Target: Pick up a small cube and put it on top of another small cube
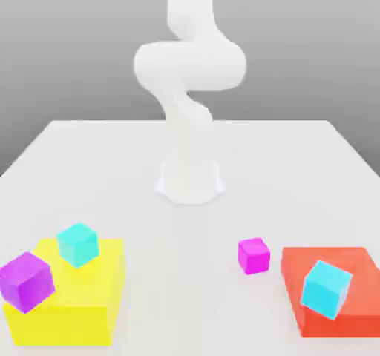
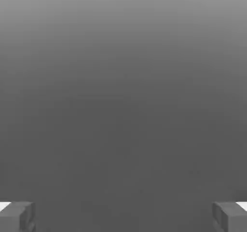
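Bright magenta, smooth and unmarked: small cube (image 1: 254, 256), lower right of centre in the exterior view, resting directly on the pale table (image 1: 89, 162). Apart from everything else, nothing touching it. Just to its right, a flat red block (image 1: 349, 273) in the lower right corner, a narrow strip of bare table between the two. On that red block, a cyan cube (image 1: 325, 288), tilted, standing toward the block's near left part.

Across the frame in the lower left, a yellow block (image 1: 96, 302), taller than the red one. On its top, toward the far side, a second cyan cube (image 1: 77, 244), turned at an angle. At the yellow block's left edge, a larger purple-magenta cube (image 1: 27, 281), also turned at an angle, overhanging the edge a little. Well apart from the small cube, with open table between.

Further back, centre of the frame, a white robot arm (image 1: 189, 65) rising from a round base (image 1: 190, 180) on the table, curving up and out past the top edge. High above the cubes, none of them near it.

In the hand view, gripper (image 2: 123, 219) at the bottom edge, grey fingertips (image 2: 17, 216) in the two lower corners, spread wide, nothing between them. Plain grey beyond.
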`<act>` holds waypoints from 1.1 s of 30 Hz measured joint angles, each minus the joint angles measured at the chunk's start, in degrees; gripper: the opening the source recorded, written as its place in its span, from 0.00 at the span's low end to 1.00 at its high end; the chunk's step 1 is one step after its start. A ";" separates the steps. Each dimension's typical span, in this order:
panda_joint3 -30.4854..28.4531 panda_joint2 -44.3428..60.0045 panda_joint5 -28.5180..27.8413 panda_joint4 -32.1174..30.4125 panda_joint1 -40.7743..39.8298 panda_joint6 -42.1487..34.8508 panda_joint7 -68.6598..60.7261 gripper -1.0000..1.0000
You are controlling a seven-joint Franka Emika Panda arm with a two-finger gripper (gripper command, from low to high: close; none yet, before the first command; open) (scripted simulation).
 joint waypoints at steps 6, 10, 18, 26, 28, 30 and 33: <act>4.25 9.98 0.70 -10.88 2.64 8.85 1.78 0.50; 6.69 16.70 1.43 -18.31 4.60 14.78 2.78 0.50; 11.37 36.01 2.90 -33.76 9.91 30.52 5.40 0.50; 5.61 47.77 -10.78 -32.93 13.21 39.43 16.02 0.50; 2.45 50.04 -12.87 -32.51 15.84 41.31 17.57 0.50; -0.32 52.29 -14.06 -32.19 18.26 43.23 18.39 0.50; -2.96 55.63 -14.82 -31.90 20.52 46.10 18.70 0.50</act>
